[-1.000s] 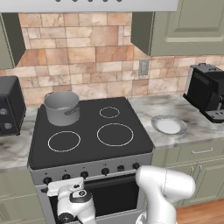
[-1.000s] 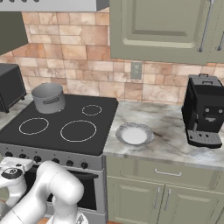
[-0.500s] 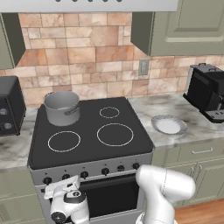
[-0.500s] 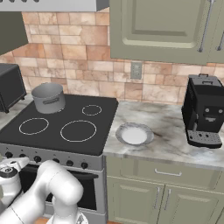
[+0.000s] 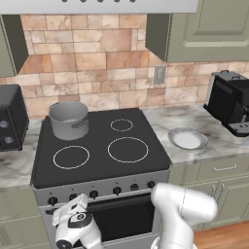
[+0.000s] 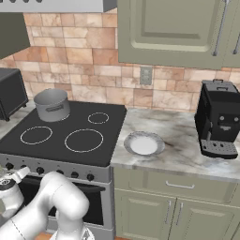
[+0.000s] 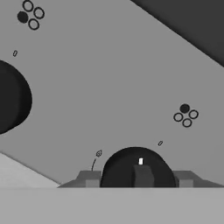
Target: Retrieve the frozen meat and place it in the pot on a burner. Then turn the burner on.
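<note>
The black glass-top stove [image 5: 102,151] sits between marble table [image 6: 187,150] stretches, its grey front panel carrying a row of dark knobs. A black coffee machine [image 6: 219,119] stands at the right end of the table. The grey metal pot [image 5: 69,119] rests on the rear left burner (what it holds cannot be made out). A white plate [image 6: 144,143] lies just beside the stove. Down at the panel's left end, the end effector [image 7: 139,180] is clamped narrowly on a black burner knob [image 7: 136,168]
</note>
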You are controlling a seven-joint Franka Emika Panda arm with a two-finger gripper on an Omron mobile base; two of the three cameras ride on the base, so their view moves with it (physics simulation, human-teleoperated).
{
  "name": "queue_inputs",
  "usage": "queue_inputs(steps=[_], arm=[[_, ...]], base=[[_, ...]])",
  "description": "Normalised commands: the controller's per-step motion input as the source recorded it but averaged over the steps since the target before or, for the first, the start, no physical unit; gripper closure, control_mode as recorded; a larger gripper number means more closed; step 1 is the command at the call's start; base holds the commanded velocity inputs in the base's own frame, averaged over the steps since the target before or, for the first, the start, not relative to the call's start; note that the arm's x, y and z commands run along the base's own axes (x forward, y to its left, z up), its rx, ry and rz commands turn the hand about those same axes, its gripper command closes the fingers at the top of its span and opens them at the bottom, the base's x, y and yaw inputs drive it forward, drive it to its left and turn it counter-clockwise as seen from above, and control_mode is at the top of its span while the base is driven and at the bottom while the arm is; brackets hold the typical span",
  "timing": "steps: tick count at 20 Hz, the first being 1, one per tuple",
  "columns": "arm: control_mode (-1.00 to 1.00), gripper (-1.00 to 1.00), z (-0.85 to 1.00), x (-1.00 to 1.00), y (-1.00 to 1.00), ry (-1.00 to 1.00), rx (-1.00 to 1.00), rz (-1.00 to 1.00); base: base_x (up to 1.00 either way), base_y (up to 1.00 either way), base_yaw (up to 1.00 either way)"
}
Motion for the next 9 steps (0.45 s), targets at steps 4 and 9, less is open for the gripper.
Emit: queue_inputs(steps=[4, 9], arm=[[-1.00, 1.00, -0.16, 0.00, 0.15, 0.09, -0.56, 0.06], [-1.00, 1.00, -0.05, 0.03, 0.11, 0.15, -0.52, 0.04]], base=[[0.00, 0.00, 0.00], [0.00, 0.00, 0.00]])
